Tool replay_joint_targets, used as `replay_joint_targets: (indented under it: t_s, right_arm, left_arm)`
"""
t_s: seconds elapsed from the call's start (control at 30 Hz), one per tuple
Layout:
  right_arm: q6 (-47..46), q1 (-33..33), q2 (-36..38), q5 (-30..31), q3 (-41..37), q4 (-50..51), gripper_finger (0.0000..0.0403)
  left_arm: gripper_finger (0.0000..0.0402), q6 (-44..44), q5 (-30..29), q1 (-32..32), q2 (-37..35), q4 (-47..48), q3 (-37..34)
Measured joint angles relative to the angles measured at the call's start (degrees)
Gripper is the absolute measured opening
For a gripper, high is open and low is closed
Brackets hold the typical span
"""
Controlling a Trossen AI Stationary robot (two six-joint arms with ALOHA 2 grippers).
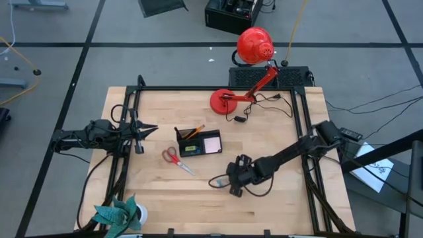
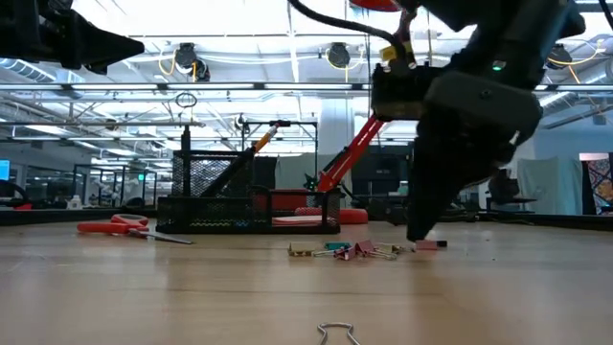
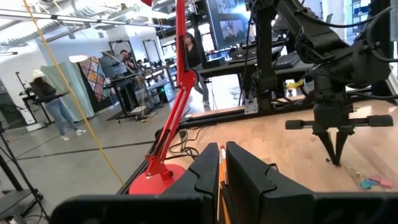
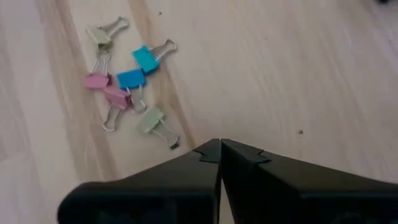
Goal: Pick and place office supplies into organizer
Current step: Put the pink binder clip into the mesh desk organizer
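The step in hand is collecting the binder clips [image 4: 127, 84], loose on the table at 5 o'clock from the organizer [image 1: 198, 142]. The right gripper [image 4: 221, 149] is down at the table beside them, fully closed and empty; it must open before grasping. The left gripper [image 3: 222, 177], at 9 o'clock, is empty.

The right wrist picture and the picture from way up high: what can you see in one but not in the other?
Only the right wrist view shows the binder clips one by one: pink, blue and pale ones, lying on the table ahead of the shut right gripper.

Only the high view shows the organizer, scissors, red lamp, plant and the left gripper, which is off to the table's left side.

Both show the wooden table and the right gripper.
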State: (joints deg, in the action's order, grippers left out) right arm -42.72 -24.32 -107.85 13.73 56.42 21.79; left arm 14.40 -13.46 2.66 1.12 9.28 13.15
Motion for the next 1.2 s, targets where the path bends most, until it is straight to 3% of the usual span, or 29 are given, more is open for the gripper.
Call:
replay_joint_targets:
  t_s: [0.7, 1.0, 1.2]
  right_arm:
    - [-5.0, -7.5, -0.1, -4.8, -2.0, -14.2, 0.0]
    - [3.0, -9.3, -0.1, -3.0, -1.9, -18.6, 0.0001]
    - [4.7, -9.2, 2.0, -3.4, -1.9, -19.7, 0.0023]
  left_arm:
    - [0.0035, -1.1, 0.1, 0.0, 0.0, 0.0, 0.0]
    - [0.0035, -1.2, 0.1, 0.0, 0.0, 0.0, 0.0]
    - [0.0035, -1.2, 0.1, 0.0, 0.0, 0.0, 0.0]
